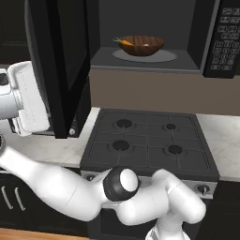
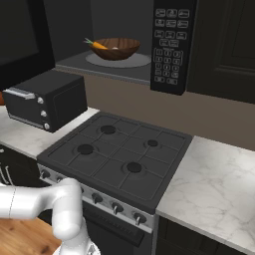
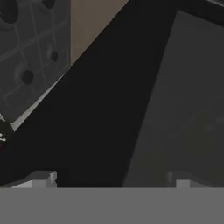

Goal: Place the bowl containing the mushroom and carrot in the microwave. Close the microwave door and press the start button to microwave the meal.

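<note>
The microwave (image 1: 187, 63) stands open above the stove. Inside, the dark-brown wooden bowl (image 1: 140, 45) (image 2: 115, 48) rests on the grey turntable (image 1: 161, 56) (image 2: 139, 61). The orange carrot (image 1: 124, 41) (image 2: 98, 45) pokes over its left rim, and the mushroom (image 1: 147, 44) is a small pale spot inside. The microwave door (image 1: 61, 61) (image 3: 100, 113) hangs swung out to the left. My white hand (image 1: 28, 96) is at the door's outer face. My gripper (image 3: 113, 181) is open, its tips wide apart and close to the black panel, holding nothing.
The keypad (image 1: 225, 37) (image 2: 169, 45) is on the microwave's right side. A black stove (image 1: 147, 138) (image 2: 119, 154) lies below, between marble counters (image 2: 219, 184). A black toaster oven (image 2: 45, 99) sits on the counter left of the stove.
</note>
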Tool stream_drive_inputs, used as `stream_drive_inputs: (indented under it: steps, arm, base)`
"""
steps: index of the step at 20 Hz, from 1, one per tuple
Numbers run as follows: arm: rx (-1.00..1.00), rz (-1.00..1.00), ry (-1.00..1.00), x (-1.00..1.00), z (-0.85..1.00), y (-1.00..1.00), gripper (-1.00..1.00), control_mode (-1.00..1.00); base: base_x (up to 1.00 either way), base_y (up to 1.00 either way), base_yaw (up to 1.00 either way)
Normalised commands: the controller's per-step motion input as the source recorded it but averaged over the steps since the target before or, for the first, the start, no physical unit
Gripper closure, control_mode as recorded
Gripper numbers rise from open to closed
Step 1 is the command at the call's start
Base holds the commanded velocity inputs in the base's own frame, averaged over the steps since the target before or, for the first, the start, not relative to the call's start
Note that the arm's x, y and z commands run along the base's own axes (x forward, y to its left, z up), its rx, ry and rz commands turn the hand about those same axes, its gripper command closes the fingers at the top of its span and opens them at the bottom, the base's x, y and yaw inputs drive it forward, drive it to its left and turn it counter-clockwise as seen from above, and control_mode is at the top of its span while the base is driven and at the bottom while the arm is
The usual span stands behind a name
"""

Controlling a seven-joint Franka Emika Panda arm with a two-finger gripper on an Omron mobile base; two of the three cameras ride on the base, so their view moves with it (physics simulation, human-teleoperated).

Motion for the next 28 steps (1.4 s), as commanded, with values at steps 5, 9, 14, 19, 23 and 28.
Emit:
stream_drive_inputs:
  steps: [5,9,14,19,23,28]
  arm:
    - [-0.02,-0.18,-0.02,-0.41,0.0,-1.0,-1.0,-1.0]
    - [0.0,-0.15,-0.02,-0.42,0.0,-1.0,-1.0,-1.0]
    - [0.0,-0.07,-0.01,-0.18,-0.15,-1.0,-1.0,-1.0]
    - [0.0,0.0,-0.08,0.0,-0.4,-1.0,-1.0,-1.0]
    - [0.0,0.0,-0.15,0.0,-0.27,-0.94,-1.0,-1.0]
    - [0.0,0.0,-0.19,0.09,0.0,-0.72,-1.0,-1.0]
  base:
    - [0.0,0.0,0.0]
    - [0.0,0.0,0.0]
    - [0.0,0.0,0.0]
    - [0.0,0.0,0.0]
    - [0.0,0.0,0.0]
    - [0.0,0.0,0.0]
